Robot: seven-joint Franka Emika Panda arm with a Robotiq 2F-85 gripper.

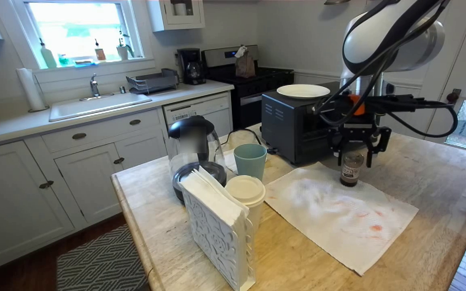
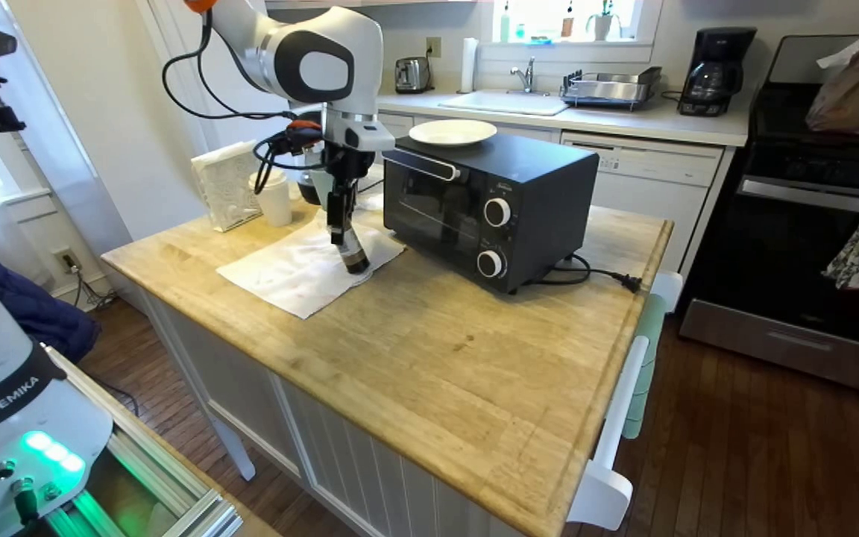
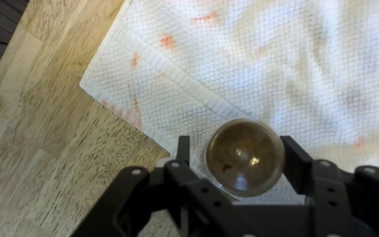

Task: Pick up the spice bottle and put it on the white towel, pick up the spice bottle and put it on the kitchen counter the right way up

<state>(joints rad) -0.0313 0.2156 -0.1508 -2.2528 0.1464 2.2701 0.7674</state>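
The spice bottle [image 1: 350,171] stands on the white towel [image 1: 338,222], near the towel's edge, in both exterior views [image 2: 353,257]. In the wrist view its upward end [image 3: 244,158] is a round glassy disc with brown behind it, and no cap shows there. Its lower end looks dark. My gripper [image 1: 354,163] points down with one finger on each side of the bottle. In the wrist view the gripper [image 3: 235,148] is open, with a gap at the left finger; the right finger is close to or touching the glass. The kitchen counter [image 2: 459,350] lies under the towel.
A black toaster oven [image 1: 285,125] with a white plate [image 1: 303,91] on top stands close behind the gripper. A teal mug [image 1: 250,159], a lidded paper cup [image 1: 247,190], a glass kettle [image 1: 194,153] and a white napkin holder [image 1: 219,234] stand beside the towel.
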